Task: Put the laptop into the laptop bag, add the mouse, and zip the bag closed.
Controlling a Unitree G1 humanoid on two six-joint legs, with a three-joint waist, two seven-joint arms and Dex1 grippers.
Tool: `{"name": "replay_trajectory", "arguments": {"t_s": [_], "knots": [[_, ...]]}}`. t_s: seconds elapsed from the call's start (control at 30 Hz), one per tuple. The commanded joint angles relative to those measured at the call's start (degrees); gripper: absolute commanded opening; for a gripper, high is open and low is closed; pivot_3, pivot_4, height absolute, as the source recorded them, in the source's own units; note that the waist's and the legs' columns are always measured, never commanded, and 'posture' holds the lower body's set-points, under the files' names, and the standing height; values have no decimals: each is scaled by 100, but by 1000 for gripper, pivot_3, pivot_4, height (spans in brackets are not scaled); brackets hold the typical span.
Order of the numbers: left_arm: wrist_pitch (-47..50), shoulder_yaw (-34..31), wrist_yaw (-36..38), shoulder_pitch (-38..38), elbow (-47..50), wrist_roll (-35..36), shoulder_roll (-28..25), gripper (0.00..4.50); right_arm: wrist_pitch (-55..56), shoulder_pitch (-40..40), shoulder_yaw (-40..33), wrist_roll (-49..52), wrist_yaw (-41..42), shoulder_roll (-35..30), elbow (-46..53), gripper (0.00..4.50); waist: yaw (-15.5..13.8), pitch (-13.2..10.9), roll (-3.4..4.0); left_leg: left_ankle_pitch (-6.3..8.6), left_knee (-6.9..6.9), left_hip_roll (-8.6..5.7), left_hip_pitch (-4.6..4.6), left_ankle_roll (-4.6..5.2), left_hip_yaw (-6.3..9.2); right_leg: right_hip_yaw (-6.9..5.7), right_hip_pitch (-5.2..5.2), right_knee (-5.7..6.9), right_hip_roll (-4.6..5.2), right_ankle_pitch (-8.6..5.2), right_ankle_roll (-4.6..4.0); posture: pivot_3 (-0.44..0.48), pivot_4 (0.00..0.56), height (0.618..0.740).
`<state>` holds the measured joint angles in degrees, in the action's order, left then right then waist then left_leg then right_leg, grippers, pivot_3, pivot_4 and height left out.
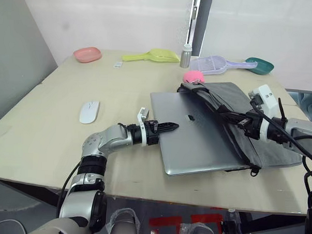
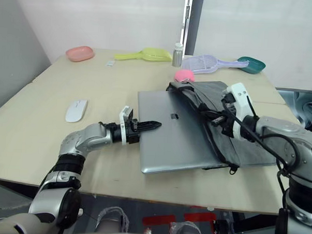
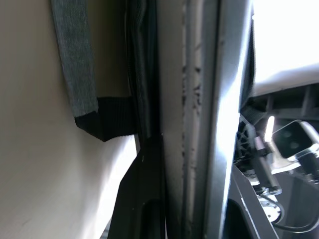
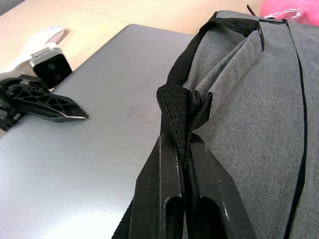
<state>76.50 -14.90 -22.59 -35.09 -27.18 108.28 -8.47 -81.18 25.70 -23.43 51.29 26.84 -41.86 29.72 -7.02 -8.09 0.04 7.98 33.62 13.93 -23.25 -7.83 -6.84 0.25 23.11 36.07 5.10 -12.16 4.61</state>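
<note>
Thin silver laptop (image 1: 196,134) half inside grey laptop bag (image 1: 239,115); right hand (image 4: 182,164) clamped on black strap; left hand (image 1: 166,128) pinching laptop edge.

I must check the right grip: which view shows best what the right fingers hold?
The right wrist view: the right fingers pinch the bag's black strap close up. Both eye views show that gripper at the bag above the laptop, strap contact hidden. The left wrist view shows another strap.

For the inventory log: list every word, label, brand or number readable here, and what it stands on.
No readable text.
The thin silver metal laptop has a small dark mark on its lid, too small to read.
The slim grey fabric laptop bag and flat white mouse show no lettering.
</note>
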Motion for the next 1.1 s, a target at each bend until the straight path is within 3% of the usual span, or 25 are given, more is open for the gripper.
{"name": "replay_trajectory", "arguments": {"t_s": [0.03,0.3,0.63,1.1], "knots": [[-356,4,108,-307,421,452,108,349,116,93,-28,186,-63,70,197,10,3,0,0,0,1,0,0,0,0,0,0,0,0,0,0,0,150,740],[-1027,30,49,-373,479,254,329,349,-3,-21,-32,496,-322,312,345,10,6,0,0,-1,0,0,-1,1,-2,1,0,-1,0,0,1,0,150,740],[-733,304,255,-664,78,-176,369,349,-27,-90,-34,882,-732,481,473,10,-1,0,1,-1,3,-2,0,1,-2,4,0,0,1,4,7,0,150,740],[-724,242,801,-976,-329,-1085,947,349,71,-52,60,1297,-1133,502,450,10,-2,1,1,-2,4,-7,0,4,-2,5,0,1,5,7,12,0,150,740]]}}
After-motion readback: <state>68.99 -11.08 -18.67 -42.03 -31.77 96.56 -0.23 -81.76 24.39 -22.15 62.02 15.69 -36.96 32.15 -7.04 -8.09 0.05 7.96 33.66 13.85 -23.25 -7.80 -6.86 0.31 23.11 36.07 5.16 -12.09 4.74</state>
